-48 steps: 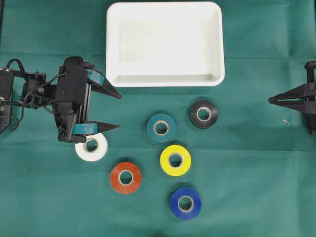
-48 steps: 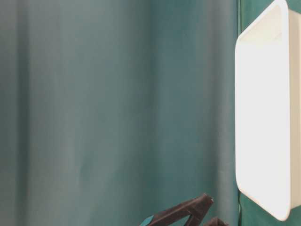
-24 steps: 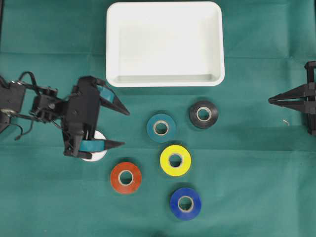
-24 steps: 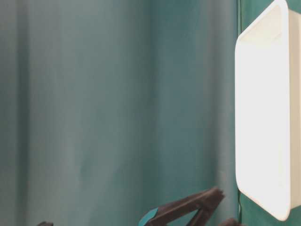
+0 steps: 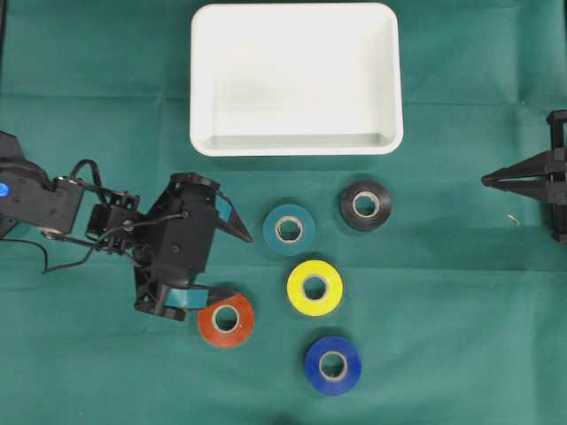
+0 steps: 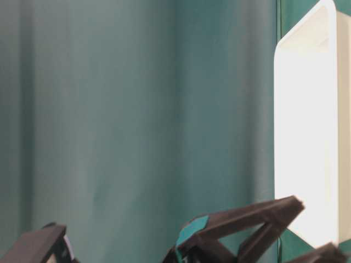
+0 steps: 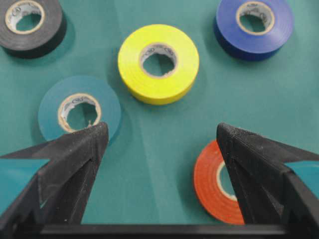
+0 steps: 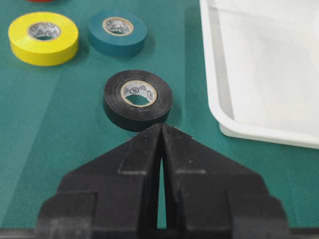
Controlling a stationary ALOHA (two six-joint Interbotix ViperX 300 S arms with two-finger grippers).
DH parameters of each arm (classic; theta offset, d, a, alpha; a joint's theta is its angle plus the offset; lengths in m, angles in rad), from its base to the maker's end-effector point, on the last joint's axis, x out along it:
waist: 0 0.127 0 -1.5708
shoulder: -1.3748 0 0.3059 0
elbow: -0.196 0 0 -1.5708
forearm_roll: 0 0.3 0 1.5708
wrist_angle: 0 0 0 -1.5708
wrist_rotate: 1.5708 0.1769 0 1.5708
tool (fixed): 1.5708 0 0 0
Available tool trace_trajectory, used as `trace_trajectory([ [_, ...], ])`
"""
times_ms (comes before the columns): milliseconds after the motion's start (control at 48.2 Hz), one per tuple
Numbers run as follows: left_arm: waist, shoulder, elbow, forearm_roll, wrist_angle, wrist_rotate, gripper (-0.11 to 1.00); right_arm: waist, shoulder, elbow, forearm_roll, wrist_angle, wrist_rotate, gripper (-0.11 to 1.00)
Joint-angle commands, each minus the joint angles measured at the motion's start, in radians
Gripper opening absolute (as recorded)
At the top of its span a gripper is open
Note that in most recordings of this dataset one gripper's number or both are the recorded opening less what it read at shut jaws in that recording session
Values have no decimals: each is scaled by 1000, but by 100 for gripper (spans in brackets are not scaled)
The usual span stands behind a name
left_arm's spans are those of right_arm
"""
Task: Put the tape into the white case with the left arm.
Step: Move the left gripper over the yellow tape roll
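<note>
The white case [image 5: 297, 78] lies at the far edge of the green desk [image 5: 443, 336], shallow, round-cornered and holding nothing. The left arm [image 5: 53, 208] stretches in low from the left, its left tool [image 5: 237, 269] spread wide, one finger over the orange tape [image 5: 226, 319]. The wrist view shows what the overhead hides: bare cloth between the tips, with teal tape [image 7: 79, 109], yellow tape [image 7: 158, 62], blue tape [image 7: 253, 26] and black tape [image 7: 31, 24] beyond. The right tool [image 8: 162, 132] sits pressed together.
</note>
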Motion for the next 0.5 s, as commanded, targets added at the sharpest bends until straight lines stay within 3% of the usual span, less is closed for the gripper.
trace_trajectory([
  [0,-2,6,-37,0,-3,2,99,0,5,-9,-2,-8,0,-9],
  [228,12,81,-94,2,-3,8,99,-2,5,-9,-2,-9,2,-9],
  [477,18,176,-179,2,8,69,98,0,5,-8,-2,-9,2,-9],
])
